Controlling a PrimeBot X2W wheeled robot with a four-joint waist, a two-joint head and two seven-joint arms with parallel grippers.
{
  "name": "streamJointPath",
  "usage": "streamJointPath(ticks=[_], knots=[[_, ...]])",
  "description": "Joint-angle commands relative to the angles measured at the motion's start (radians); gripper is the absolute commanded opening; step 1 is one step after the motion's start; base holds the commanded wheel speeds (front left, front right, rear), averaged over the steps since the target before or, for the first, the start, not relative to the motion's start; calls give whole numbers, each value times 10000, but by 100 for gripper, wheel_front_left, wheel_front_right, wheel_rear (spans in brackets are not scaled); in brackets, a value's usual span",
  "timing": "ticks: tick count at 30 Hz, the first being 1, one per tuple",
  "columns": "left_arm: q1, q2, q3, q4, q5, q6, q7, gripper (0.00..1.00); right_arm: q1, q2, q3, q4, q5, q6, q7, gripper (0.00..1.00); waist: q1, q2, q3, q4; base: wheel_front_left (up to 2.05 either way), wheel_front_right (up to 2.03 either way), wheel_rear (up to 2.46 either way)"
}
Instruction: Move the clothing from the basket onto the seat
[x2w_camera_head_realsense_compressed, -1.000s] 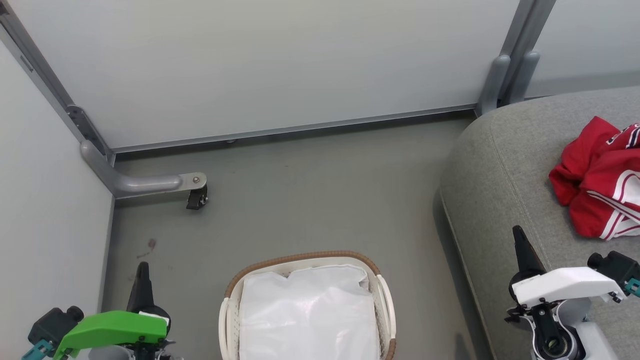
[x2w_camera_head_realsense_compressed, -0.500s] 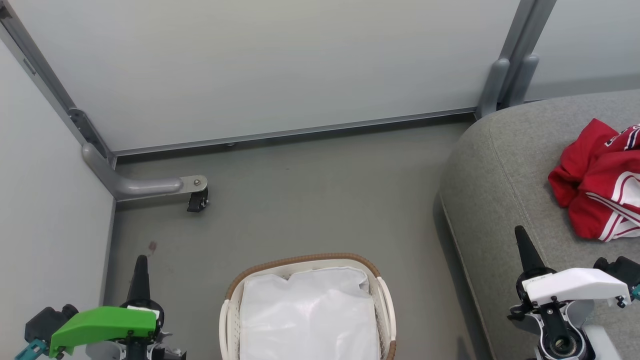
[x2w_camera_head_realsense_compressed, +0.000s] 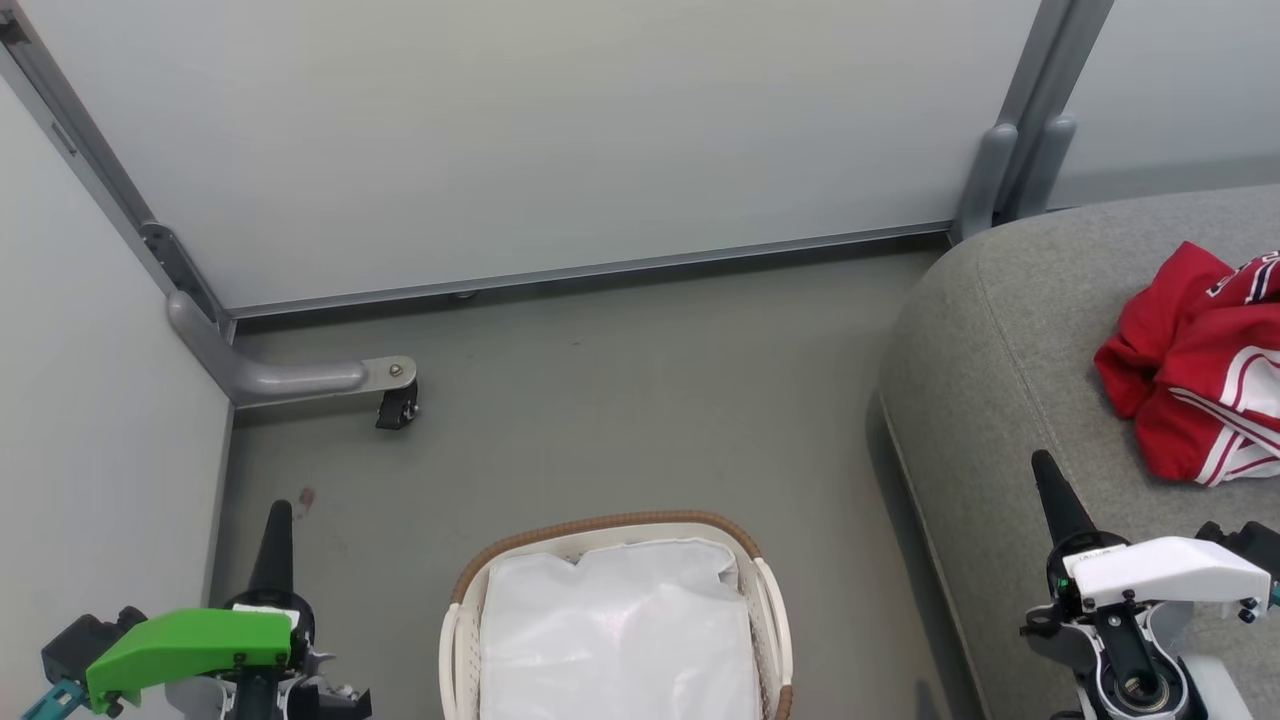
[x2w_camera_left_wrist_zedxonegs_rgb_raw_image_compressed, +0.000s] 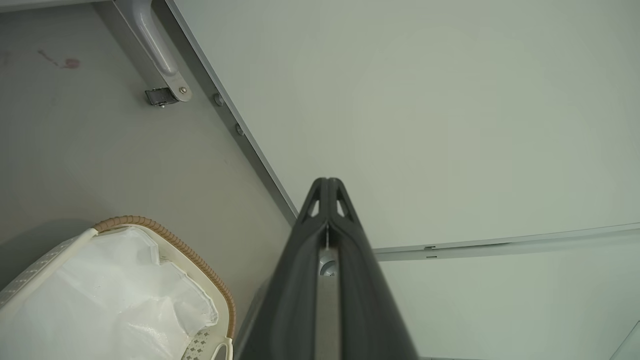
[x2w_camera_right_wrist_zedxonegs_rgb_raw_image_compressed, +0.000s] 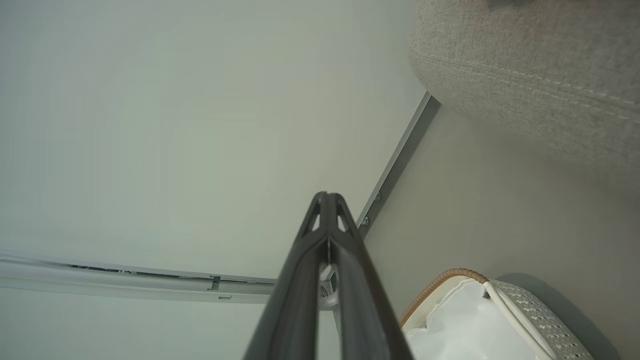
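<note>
Crumpled red clothing (x2w_camera_head_realsense_compressed: 1195, 370) with white stripe trim lies on the grey seat (x2w_camera_head_realsense_compressed: 1010, 340) at the right edge of the head view. The cream basket (x2w_camera_head_realsense_compressed: 615, 527) sits on the floor at the bottom centre, and inside it I see just its white liner cloth (x2w_camera_head_realsense_compressed: 615, 640). My left gripper (x2w_camera_head_realsense_compressed: 278, 512) is shut and empty at the lower left, beside the basket. Over the seat's front part, below the clothing, my right gripper (x2w_camera_head_realsense_compressed: 1045, 465) is shut and empty. The basket (x2w_camera_left_wrist_zedxonegs_rgb_raw_image_compressed: 165, 240) also appears in the left wrist view, the basket (x2w_camera_right_wrist_zedxonegs_rgb_raw_image_compressed: 500, 295) and seat (x2w_camera_right_wrist_zedxonegs_rgb_raw_image_compressed: 530, 85) in the right wrist view.
Pale partition panels (x2w_camera_head_realsense_compressed: 520, 130) close off the back and left. A grey metal foot with a black caster (x2w_camera_head_realsense_compressed: 395, 405) juts onto the floor at the left. Bare grey floor (x2w_camera_head_realsense_compressed: 640, 400) lies between the basket, the panels and the seat.
The whole head view has drifted slightly, so the camera moved. The left gripper sits a little higher in view; the right one is about where it was, just below the clothing. Both stay shut.
</note>
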Motion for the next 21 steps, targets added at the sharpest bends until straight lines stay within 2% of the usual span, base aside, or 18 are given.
streamJointPath(ticks=[1, 21], knots=[[-235, 63, 46, -133, -249, -49, 58, 0, 60, -64, -53, -130, 278, -6, 79, 0, 0, -1, -10, 1, 0, 0, 0], [-289, 72, 206, -302, -1702, -102, 482, 0, 196, -78, -165, -361, 1925, -8, 516, 0, 0, -1, -141, 9, 0, 0, 0]])
